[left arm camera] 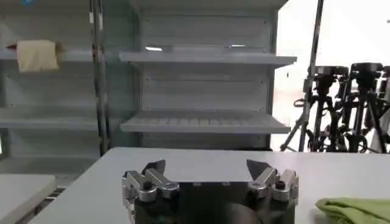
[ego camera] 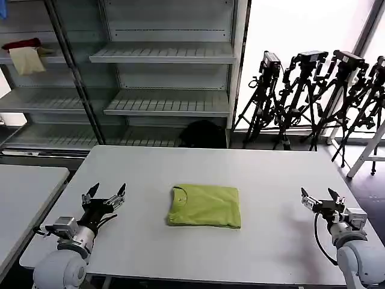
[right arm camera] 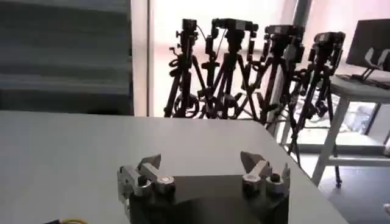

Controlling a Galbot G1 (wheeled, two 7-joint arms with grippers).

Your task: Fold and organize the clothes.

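The T-shirt [ego camera: 204, 206] lies folded into a neat rectangle in the middle of the table [ego camera: 271, 174], so the folding looks finished to me. Probably for this reason both arms rest apart from it. The left gripper [ego camera: 107, 194] and the right gripper [ego camera: 322, 197] hover near the table's sides, jaws wide open, holding and touching nothing.

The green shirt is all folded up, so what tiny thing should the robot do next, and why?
Probably nothing more than a small tidy: the left gripper could nudge the T-shirt square. It already lies folded in a neat rectangle mid-table, with both the left gripper and the right gripper open and apart from it, one on each side. Only its near edge looks slightly uneven.
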